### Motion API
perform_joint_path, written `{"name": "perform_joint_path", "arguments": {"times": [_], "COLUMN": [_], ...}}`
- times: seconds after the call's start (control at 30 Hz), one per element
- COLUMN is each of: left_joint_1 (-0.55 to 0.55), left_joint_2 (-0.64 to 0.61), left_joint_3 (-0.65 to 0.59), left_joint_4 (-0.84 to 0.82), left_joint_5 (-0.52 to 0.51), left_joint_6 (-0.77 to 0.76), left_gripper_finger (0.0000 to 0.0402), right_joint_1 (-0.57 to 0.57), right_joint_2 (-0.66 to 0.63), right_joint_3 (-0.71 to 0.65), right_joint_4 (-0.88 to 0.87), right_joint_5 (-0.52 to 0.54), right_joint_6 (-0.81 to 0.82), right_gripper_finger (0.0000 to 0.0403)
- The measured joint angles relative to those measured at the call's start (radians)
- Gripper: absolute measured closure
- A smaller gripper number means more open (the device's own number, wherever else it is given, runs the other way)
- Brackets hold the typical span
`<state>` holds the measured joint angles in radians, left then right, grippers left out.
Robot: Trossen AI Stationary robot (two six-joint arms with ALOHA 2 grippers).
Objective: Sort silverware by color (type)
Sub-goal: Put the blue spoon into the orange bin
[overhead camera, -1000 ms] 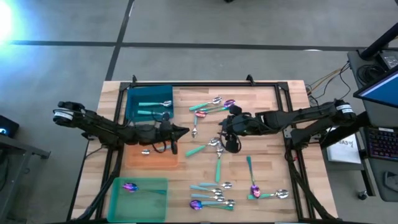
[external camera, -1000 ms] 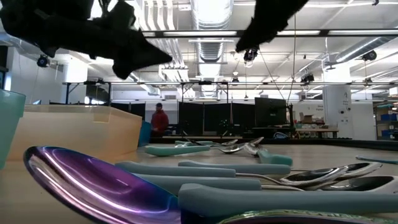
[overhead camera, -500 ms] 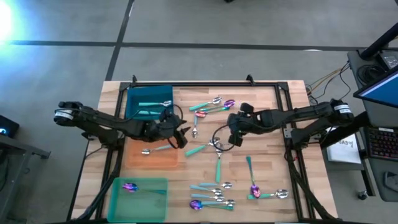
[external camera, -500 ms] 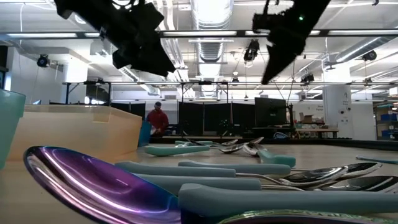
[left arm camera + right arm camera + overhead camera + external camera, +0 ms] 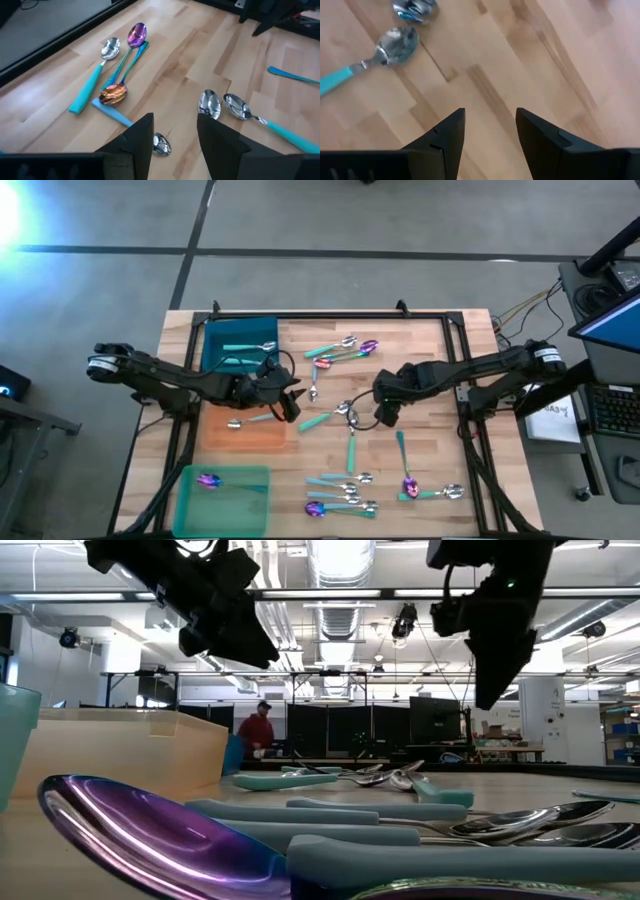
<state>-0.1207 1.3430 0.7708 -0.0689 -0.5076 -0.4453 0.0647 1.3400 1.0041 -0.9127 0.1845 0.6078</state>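
Observation:
Silverware lies scattered on the wooden table (image 5: 440, 370): silver spoons with teal handles (image 5: 322, 420) and purple-headed ones (image 5: 367, 346). Two teal spoons lie in the blue bin (image 5: 238, 345), one teal-handled spoon (image 5: 250, 420) in the orange bin (image 5: 245, 436), and one purple spoon (image 5: 208, 480) in the green bin (image 5: 225, 495). My left gripper (image 5: 296, 402) hangs open above the orange bin's right edge, with nothing between its fingers (image 5: 175, 135). My right gripper (image 5: 384, 414) points down over bare wood at the table's middle, open and empty (image 5: 490, 130).
A cluster of spoons lies at the far middle (image 5: 340, 350), another at the near middle (image 5: 340, 492), and more at the near right (image 5: 425, 490). Two silver heads (image 5: 210, 102) lie just ahead of the left fingers. A black frame (image 5: 330, 313) rims the table.
My left gripper has opened; the teal-handled spoon now lies in full view in the orange bin. My right gripper has moved toward the table's right and near edges and tipped to point down.

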Motion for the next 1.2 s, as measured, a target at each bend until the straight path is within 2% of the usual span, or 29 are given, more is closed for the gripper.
{"name": "perform_joint_path", "arguments": {"times": [0.13, 0.3, 0.57, 0.63, 0.7, 0.77, 0.83, 0.97, 1.03, 1.2], "left_joint_1": [0.0, 0.003, 0.003, 0.002, 0.002, 0.001, -0.002, -0.01, -0.012, -0.021], "left_joint_2": [0.0, 0.0, 0.0, 0.0, -0.002, -0.008, -0.016, -0.035, -0.049, -0.094], "left_joint_3": [0.0, 0.0, 0.0, 0.0, 0.0, 0.0, 0.0, 0.0, 0.0, -0.001], "left_joint_4": [-0.001, -0.004, -0.014, -0.025, -0.046, -0.078, -0.115, -0.176, -0.205, -0.31], "left_joint_5": [0.0, 0.0, 0.0, 0.0, 0.001, 0.0, -0.004, -0.008, -0.012, -0.034], "left_joint_6": [0.008, -0.022, -0.035, -0.036, -0.043, -0.058, -0.074, -0.092, -0.093, -0.092], "left_gripper_finger": [0.0267, 0.0267, 0.0267, 0.0268, 0.0268, 0.0268, 0.0268, 0.0268, 0.0268, 0.0268], "right_joint_1": [-0.012, -0.034, -0.04, -0.042, -0.051, -0.068, -0.09, -0.136, -0.153, -0.178], "right_joint_2": [0.048, 0.113, 0.185, 0.205, 0.229, 0.259, 0.296, 0.392, 0.44, 0.541], "right_joint_3": [0.002, 0.034, 0.051, 0.059, 0.07, 0.092, 0.124, 0.189, 0.219, 0.297], "right_joint_4": [0.119, 0.145, 0.352, 0.402, 0.461, 0.517, 0.54, 0.591, 0.618, 0.654], "right_joint_5": [-0.005, 0.001, 0.026, 0.026, 0.025, 0.025, 0.025, 0.025, 0.025, 0.024], "right_joint_6": [-0.119, -0.266, -0.887, -1.0, -1.045, -1.017, -0.916, -0.505, -0.355, -0.176], "right_gripper_finger": [0.0236, 0.0236, 0.0236, 0.0236, 0.0236, 0.0236, 0.0236, 0.0236, 0.0236, 0.0237]}}
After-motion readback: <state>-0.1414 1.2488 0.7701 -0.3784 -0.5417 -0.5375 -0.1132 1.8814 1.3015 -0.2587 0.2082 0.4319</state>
